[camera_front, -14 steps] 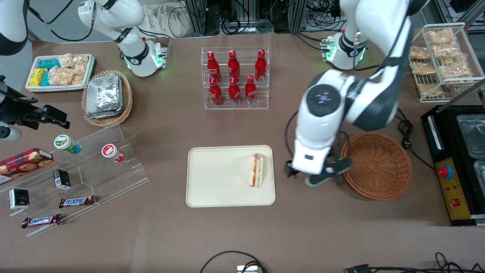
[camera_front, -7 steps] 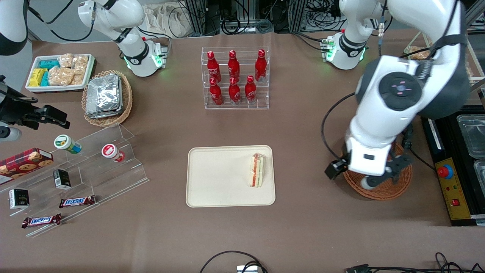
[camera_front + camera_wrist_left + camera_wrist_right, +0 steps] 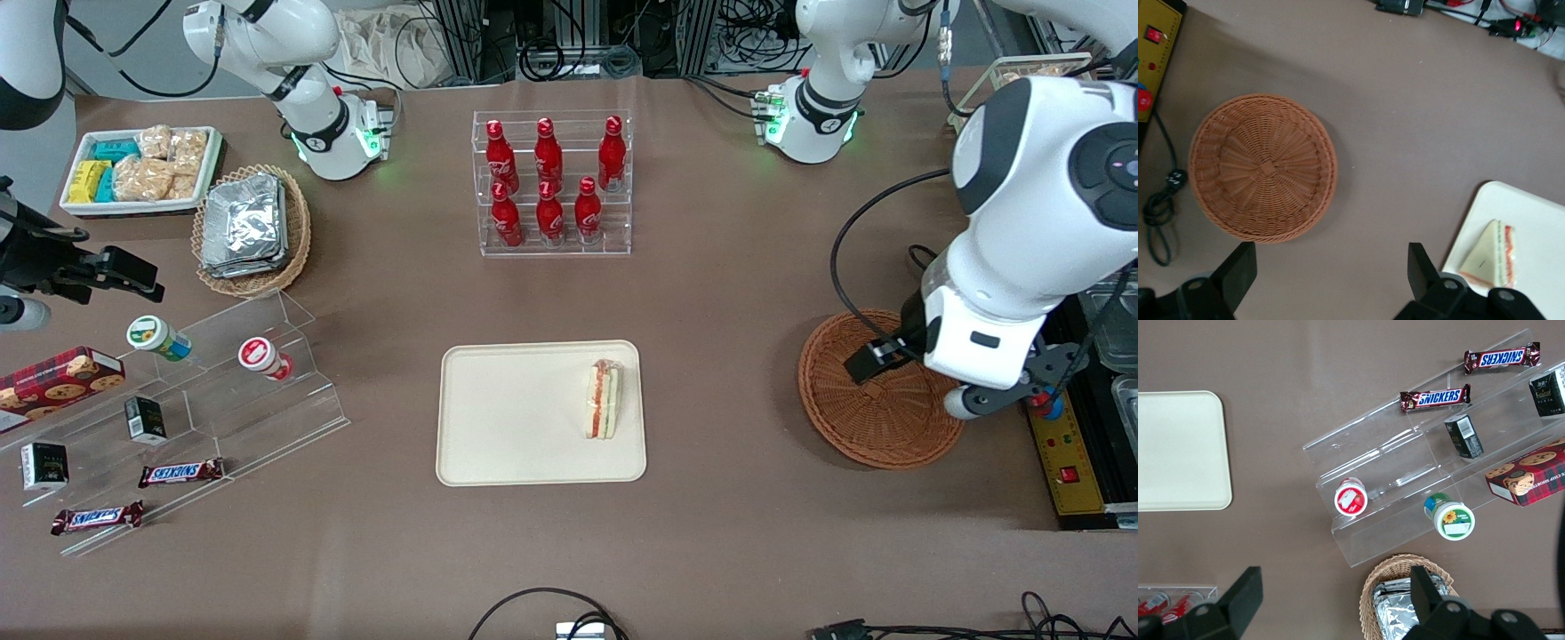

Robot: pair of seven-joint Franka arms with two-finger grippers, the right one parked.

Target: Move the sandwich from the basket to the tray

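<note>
Your table (image 3: 711, 533) is a brown sheet running the width of the front view. On it, the cream tray (image 3: 516, 418) lies at the centre, nearer to the front camera than the clear rack of red bottles (image 3: 551, 182). The reddish-brown basket (image 3: 853, 418) sits toward the working arm's end, well apart from the tray, and the left wrist view shows you its woven floor bare (image 3: 1263, 167).

The gripper (image 3: 942, 382) hangs above the basket's half farther from the front camera. Its jaws stand wide apart with nothing between them; you see both fingers (image 3: 1238, 273) spread in the left wrist view.

The sandwich (image 3: 602, 399) lies on the tray, just inside the rim that faces the basket, its long axis running from the bottles toward the front camera, its striped filling edge up. Only the left wrist view shows you its triangular face (image 3: 1488, 257).

The right wrist view lets you read "SNICKERS" on two bars (image 3: 1435, 398) by the clear stepped stand (image 3: 1418, 467).
</note>
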